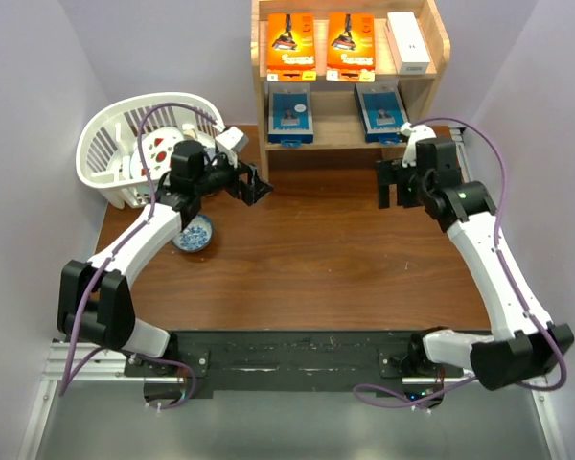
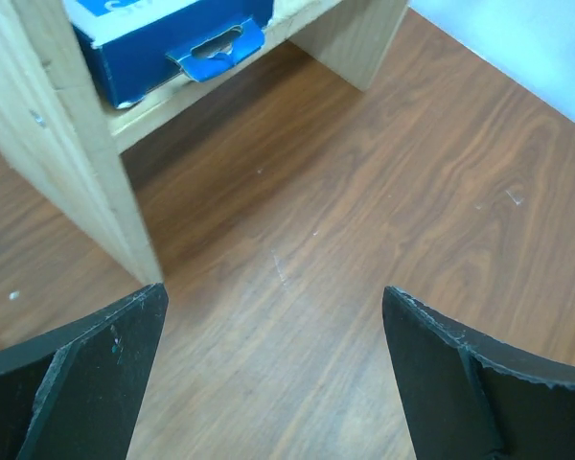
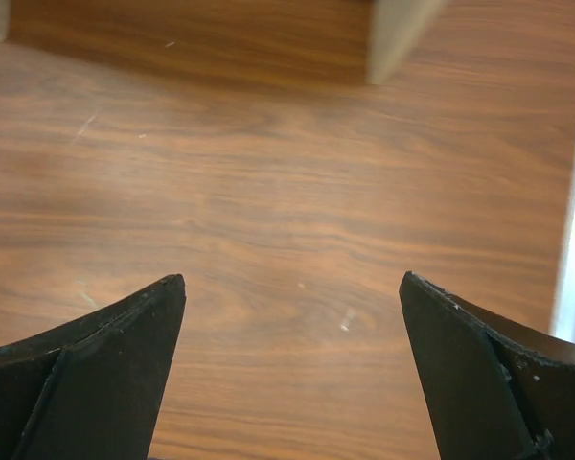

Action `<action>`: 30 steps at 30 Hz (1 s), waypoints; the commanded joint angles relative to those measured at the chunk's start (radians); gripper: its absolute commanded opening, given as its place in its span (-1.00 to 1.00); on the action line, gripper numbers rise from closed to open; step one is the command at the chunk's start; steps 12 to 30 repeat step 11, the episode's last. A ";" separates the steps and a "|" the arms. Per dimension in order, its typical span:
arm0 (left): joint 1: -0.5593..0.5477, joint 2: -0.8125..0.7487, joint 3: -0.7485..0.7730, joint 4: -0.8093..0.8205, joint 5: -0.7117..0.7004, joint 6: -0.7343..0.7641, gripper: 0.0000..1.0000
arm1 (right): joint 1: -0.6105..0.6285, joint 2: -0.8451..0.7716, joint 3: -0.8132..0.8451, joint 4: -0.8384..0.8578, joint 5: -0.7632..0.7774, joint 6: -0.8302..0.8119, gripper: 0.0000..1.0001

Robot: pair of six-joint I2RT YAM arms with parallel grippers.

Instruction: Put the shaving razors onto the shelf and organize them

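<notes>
Bare desk [image 1: 316,259] ran wide between the left fingers [image 2: 77,383] and right fingers [image 3: 86,374], up to the shelf [image 1: 261,96] front. Top tier was packed across by two orange packs [image 1: 291,45] [image 1: 351,45] and a white box [image 1: 407,43]; lower tier showed a gap between two blue packs [image 1: 290,113] [image 1: 381,111]. A white basket [image 1: 105,144] and small bowl [image 1: 194,233] crowded the left side.

The shelf [image 1: 337,144] is pale bare pine, matt, with its grain and a rough edge plain in the left wrist view. On its upper tier the orange packs [image 1: 290,46] look like glossy printed card. On its lower tier the blue packs [image 1: 290,115] are card with a softer sheen. In front of the shelf the table [image 1: 335,259] is dark wood grain, smooth and faintly scratched. Left of the shelf, the basket [image 1: 105,144] is smooth white plastic.
</notes>
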 commanded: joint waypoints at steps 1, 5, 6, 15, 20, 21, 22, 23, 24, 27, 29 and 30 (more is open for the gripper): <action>0.004 -0.022 0.033 -0.128 -0.063 0.137 1.00 | -0.002 -0.108 0.026 -0.087 0.079 0.055 0.97; 0.004 -0.024 0.044 -0.200 -0.076 0.220 1.00 | -0.001 -0.160 -0.030 -0.017 -0.010 0.045 0.97; 0.004 -0.016 0.049 -0.206 -0.080 0.222 1.00 | -0.002 -0.165 -0.045 -0.008 -0.021 0.045 0.97; 0.003 0.005 0.096 -0.246 -0.085 0.287 1.00 | -0.001 -0.143 -0.047 0.009 -0.088 0.026 0.97; 0.003 0.005 0.096 -0.246 -0.085 0.287 1.00 | -0.001 -0.143 -0.047 0.009 -0.088 0.026 0.97; 0.003 0.005 0.096 -0.246 -0.085 0.287 1.00 | -0.001 -0.143 -0.047 0.009 -0.088 0.026 0.97; 0.003 0.005 0.096 -0.246 -0.085 0.287 1.00 | -0.001 -0.143 -0.047 0.009 -0.088 0.026 0.97; 0.003 0.005 0.096 -0.246 -0.085 0.287 1.00 | -0.001 -0.143 -0.047 0.009 -0.088 0.026 0.97; 0.003 0.005 0.096 -0.246 -0.085 0.287 1.00 | -0.001 -0.143 -0.047 0.009 -0.088 0.026 0.97; 0.003 0.005 0.096 -0.246 -0.085 0.287 1.00 | -0.001 -0.143 -0.047 0.009 -0.088 0.026 0.97; 0.003 0.005 0.096 -0.246 -0.085 0.287 1.00 | -0.001 -0.143 -0.047 0.009 -0.088 0.026 0.97; 0.003 0.005 0.096 -0.246 -0.085 0.287 1.00 | -0.001 -0.143 -0.047 0.009 -0.088 0.026 0.97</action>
